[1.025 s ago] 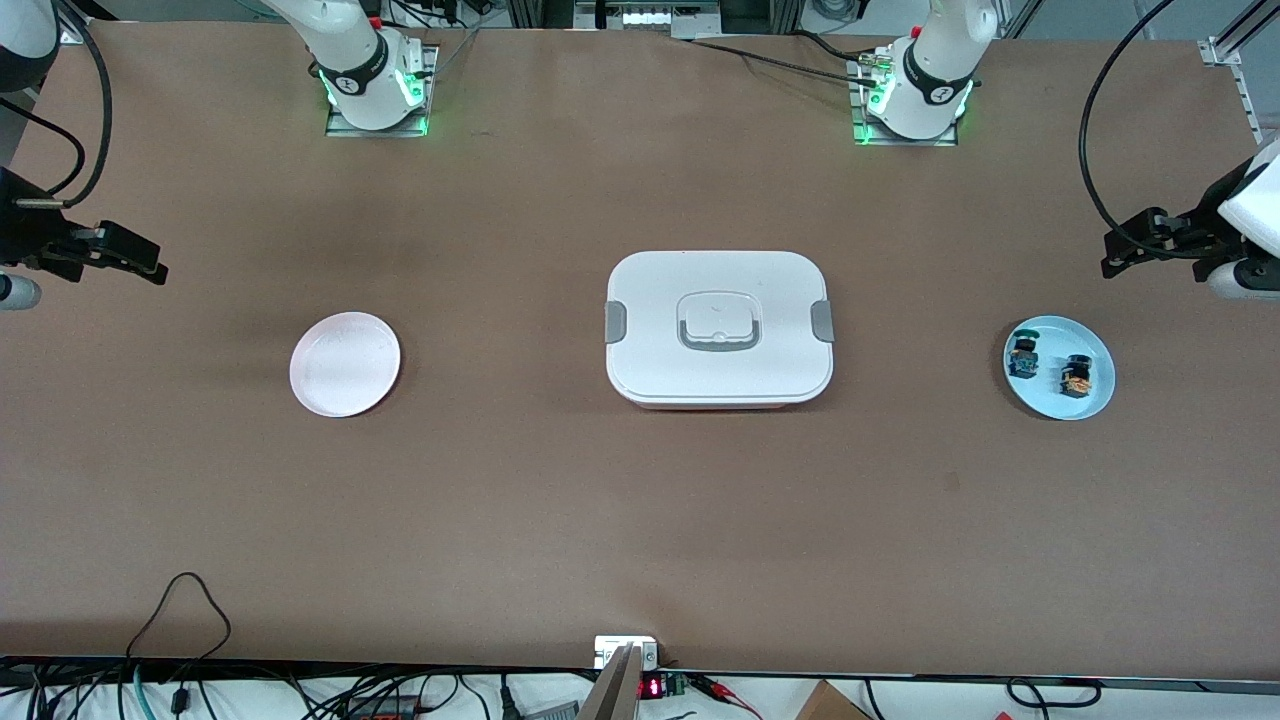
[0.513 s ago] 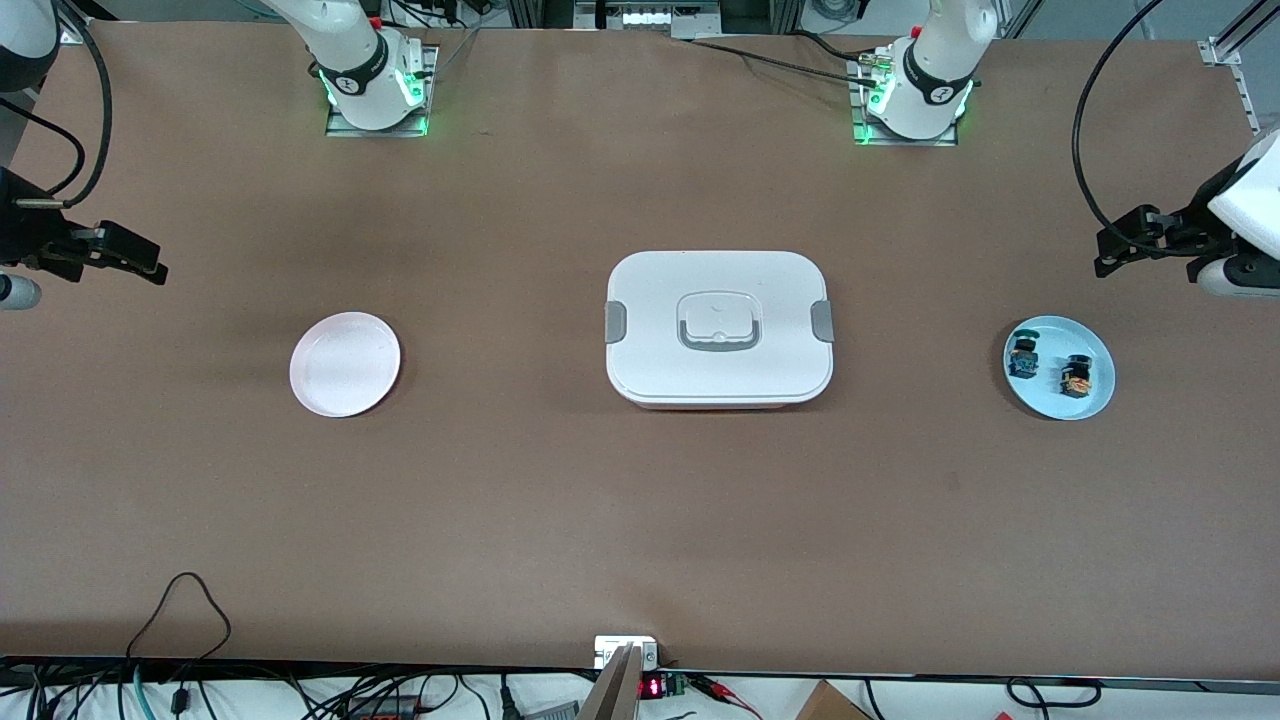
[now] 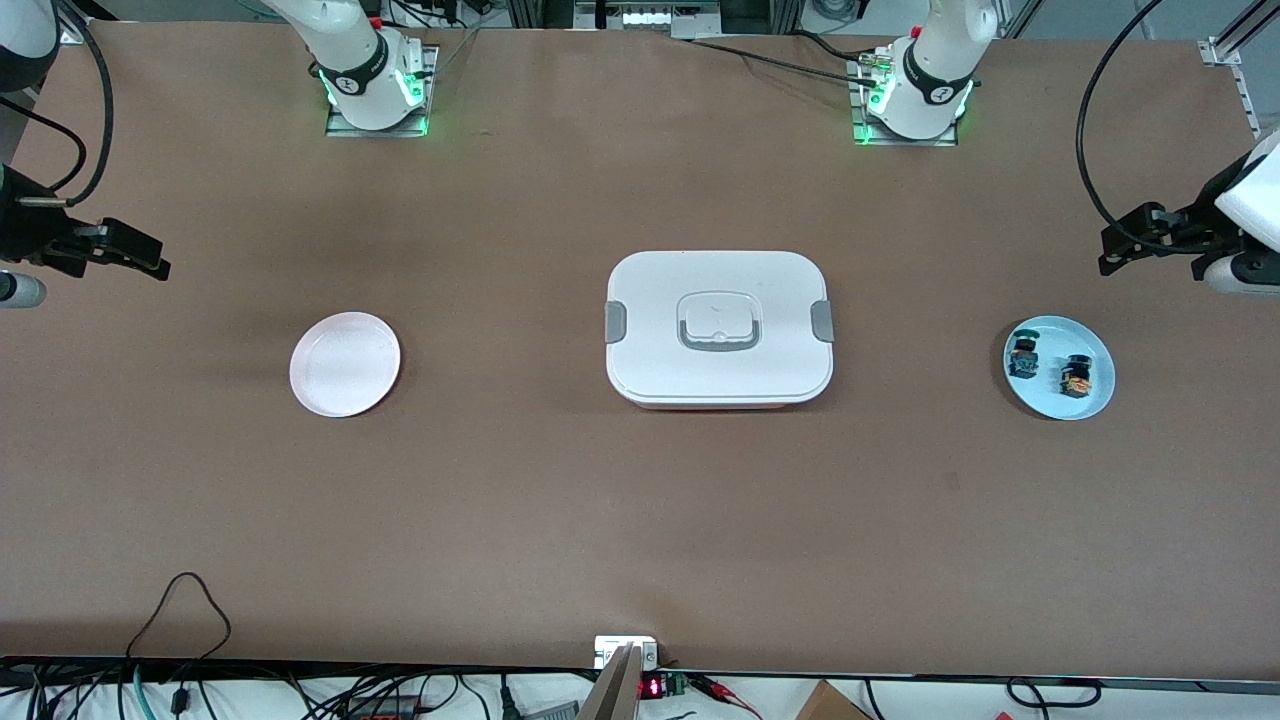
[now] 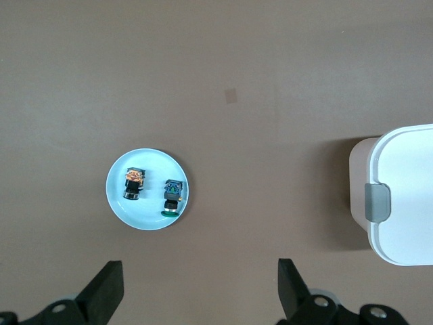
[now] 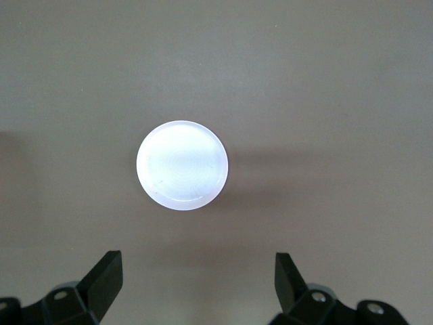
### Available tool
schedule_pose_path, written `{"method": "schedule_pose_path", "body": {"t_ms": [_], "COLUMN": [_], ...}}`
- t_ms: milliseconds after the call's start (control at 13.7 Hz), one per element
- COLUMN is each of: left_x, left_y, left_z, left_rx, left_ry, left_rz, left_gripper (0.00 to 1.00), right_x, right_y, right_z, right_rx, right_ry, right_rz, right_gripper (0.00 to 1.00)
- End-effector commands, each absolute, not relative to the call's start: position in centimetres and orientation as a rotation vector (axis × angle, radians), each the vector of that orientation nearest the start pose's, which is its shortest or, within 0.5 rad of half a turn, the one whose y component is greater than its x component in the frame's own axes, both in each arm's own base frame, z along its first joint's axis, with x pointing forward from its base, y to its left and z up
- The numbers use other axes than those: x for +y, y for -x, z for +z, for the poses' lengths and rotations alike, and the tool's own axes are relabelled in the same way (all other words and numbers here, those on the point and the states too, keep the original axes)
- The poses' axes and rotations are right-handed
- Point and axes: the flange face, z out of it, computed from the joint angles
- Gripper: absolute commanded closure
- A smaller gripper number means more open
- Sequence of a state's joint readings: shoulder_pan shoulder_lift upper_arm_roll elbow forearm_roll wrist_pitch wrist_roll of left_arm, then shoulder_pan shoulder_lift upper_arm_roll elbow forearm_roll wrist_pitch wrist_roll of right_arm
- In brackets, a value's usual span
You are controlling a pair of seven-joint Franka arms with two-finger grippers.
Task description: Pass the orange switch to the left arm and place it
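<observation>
On the blue plate (image 3: 1058,367) toward the left arm's end of the table, the orange switch (image 3: 1076,377) is lying beside a green switch (image 3: 1022,357), the two apart from each other. The pink plate (image 3: 345,363) toward the right arm's end is sitting bare, and the closed white box (image 3: 718,328) is resting between the two plates. The left gripper (image 4: 201,288) is hanging over the table just beside the blue plate, its fingers spread wide and gripping nothing; the right gripper (image 5: 197,283) is waiting over its own end near the pink plate, likewise spread wide and carrying nothing. Since the switch is already lying at the left arm's end, the scene is fitting either a finished handover and placement or a switch yet to be moved; nothing here is settling which.
</observation>
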State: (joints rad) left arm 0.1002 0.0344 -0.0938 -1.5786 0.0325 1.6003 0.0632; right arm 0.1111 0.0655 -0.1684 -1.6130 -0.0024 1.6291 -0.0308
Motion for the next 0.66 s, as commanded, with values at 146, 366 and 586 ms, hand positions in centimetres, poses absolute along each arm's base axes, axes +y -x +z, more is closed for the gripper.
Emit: {"method": "schedule_pose_path", "body": {"t_ms": [146, 366, 586], "left_x": [0.98, 1.18, 1.25], "left_y": [-56.64, -56.84, -56.79], "left_z": [61.03, 60.6, 60.67], "left_rx": [0.092, 0.087, 0.084], "left_ry": [3.135, 3.136, 3.138], "left_rz": [0.034, 0.046, 0.046], "left_gripper": [0.0, 0.0, 0.0], "right_x": [-2.75, -2.67, -2.68], "right_y": [-56.76, -56.72, -56.68], "right_z": [58.3, 58.38, 58.47], "right_rx": [0.065, 0.06, 0.06], "right_ry": [3.152, 3.152, 3.152], "right_rz": [0.077, 0.075, 0.072], "right_gripper": [0.0, 0.0, 0.0]}}
